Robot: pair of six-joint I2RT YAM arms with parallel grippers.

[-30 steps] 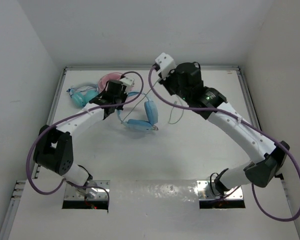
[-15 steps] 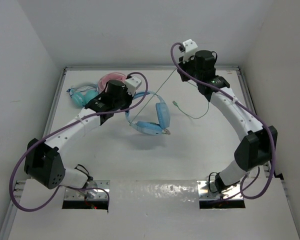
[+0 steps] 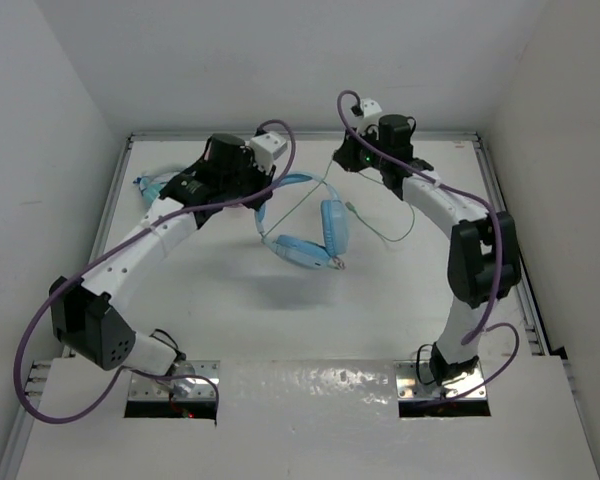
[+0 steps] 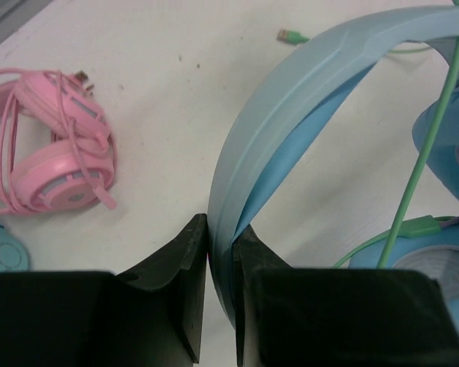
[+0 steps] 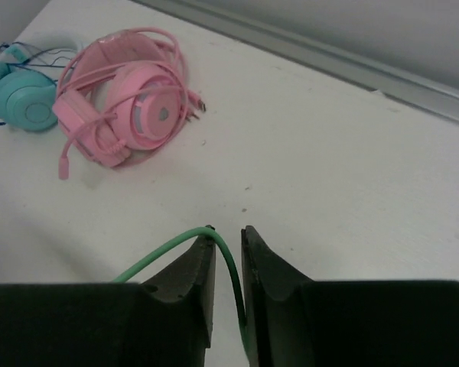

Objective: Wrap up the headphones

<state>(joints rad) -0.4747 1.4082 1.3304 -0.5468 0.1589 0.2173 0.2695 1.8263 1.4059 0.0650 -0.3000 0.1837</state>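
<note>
White walls close in a white tabletop [image 3: 230,320] seen from above. The left hand [image 3: 259,195] is clenched on one end of the headband of the light-blue headphones [image 3: 332,222], which hang above mid-tabletop toward the far side, between the two arms. Their oval earcups lie close together and their soft shadow falls apart from them, nearer the bases. A thin pale-green cable [image 3: 300,208] runs over the headband toward the right hand [image 3: 344,160], which hangs near the far edge; from here its grip cannot be made out. More cable loops loosely on the tabletop to the right. Teal headphones [image 3: 154,187] peek out at the far left behind the left arm.

The left wrist view shows the black fingers [image 4: 190,260] pinching the wide, smooth headband [image 4: 291,92] edge-on, paler outside and deeper blue inside. Both earcups crowd the right edge, with the cable [image 4: 421,168] crossing them upright. A green plug [image 4: 292,35] lies on the tabletop beyond. Pink headphones [image 4: 57,153], wound in their own cord, lie at left, well apart.

The right wrist view shows the right hand [image 5: 228,246] nearly closed, loosely around the cable [image 5: 168,246], which arches out to the left from between its fingers. Pink headphones [image 5: 126,99] and teal headphones [image 5: 27,95] lie side by side at the far left, near a grey rail [image 5: 329,57].
</note>
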